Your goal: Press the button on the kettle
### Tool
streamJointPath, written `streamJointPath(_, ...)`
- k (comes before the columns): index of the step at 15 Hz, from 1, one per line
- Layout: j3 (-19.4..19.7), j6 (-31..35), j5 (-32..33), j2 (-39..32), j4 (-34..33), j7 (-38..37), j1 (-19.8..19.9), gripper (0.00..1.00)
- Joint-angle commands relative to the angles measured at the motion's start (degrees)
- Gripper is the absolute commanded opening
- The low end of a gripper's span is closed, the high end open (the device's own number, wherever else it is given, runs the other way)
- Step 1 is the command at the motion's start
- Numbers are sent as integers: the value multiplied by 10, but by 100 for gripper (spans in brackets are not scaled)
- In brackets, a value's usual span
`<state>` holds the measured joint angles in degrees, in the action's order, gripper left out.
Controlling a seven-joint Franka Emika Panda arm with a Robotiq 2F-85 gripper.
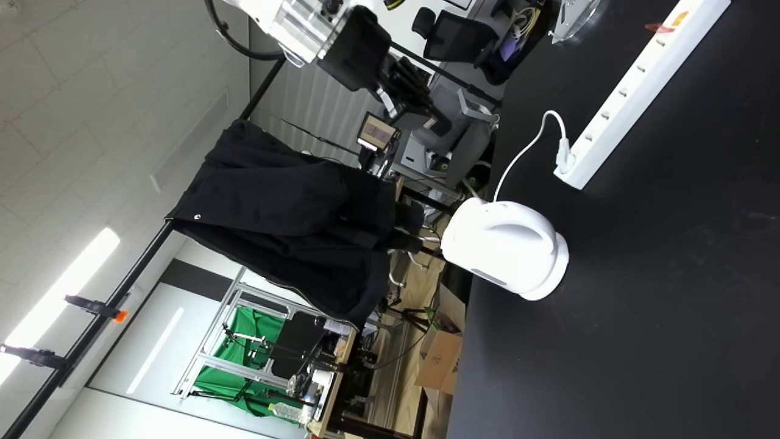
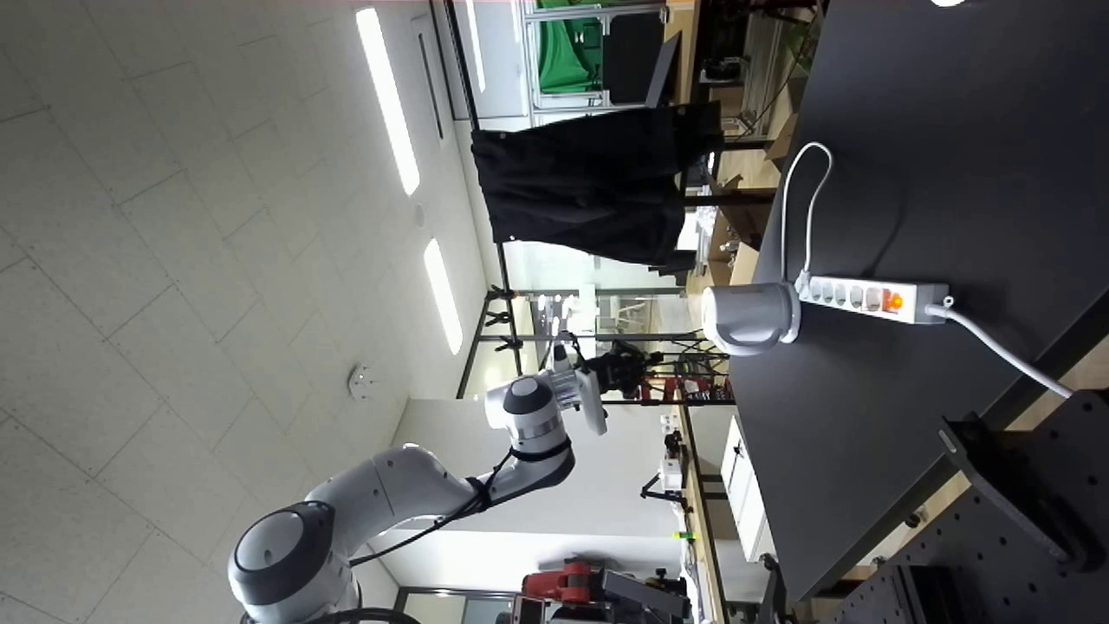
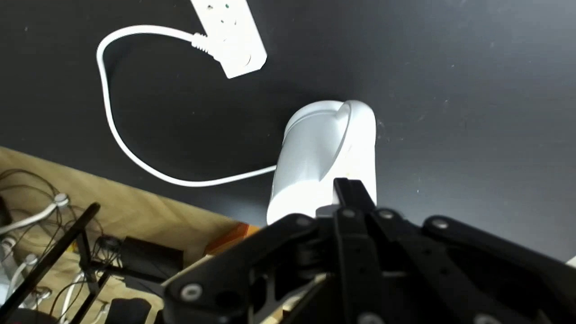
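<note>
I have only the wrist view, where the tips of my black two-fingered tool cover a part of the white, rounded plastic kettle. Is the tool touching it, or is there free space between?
Observer: Apart. In an exterior view the tool hangs in the air, with a clear gap to the kettle.
Operator: Of the long white plastic power strip I see one end only. What is close to the far end?
Observer: An exterior view shows a small orange switch there.
Operator: And does anything come out of that end?
Observer: A thick white cable, which runs past the edge of the black table.
</note>
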<state>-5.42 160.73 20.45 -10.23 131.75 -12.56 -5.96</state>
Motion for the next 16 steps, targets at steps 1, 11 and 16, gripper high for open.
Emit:
streamJointPath(1, 13, -6, -32, -8, -3, 23, -14, 1)
streamJointPath(11, 38, 40, 20, -44, -14, -26, -32, 0)
streamJointPath(16, 70, 114, 47, -98, -19, -62, -58, 0)
